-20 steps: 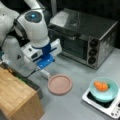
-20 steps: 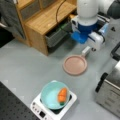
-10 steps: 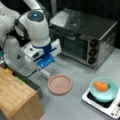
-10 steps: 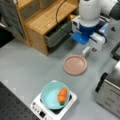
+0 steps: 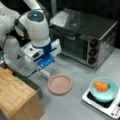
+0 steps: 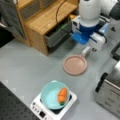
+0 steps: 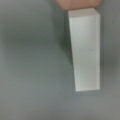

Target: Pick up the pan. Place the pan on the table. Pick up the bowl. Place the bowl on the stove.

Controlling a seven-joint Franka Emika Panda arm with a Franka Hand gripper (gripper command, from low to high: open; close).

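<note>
Bowl: the teal bowl sits on the white stove with an orange carrot-like piece inside; nearest the camera in a front view.
Stove: at a front view's bottom right, on the grey tabletop.
Pan: the pinkish-brown pan lies flat on the tabletop, well apart from the stove, its short white handle pointing toward the arm.
Claw: the claw hangs just above the handle; its fingers are hidden by the blue and white wrist block, so I cannot tell how wide it stands. The wrist view shows the handle lying free on the tabletop.
Wooden box: at a front view's bottom left, beside the pan.
Toaster oven: silver, behind the pan.
</note>
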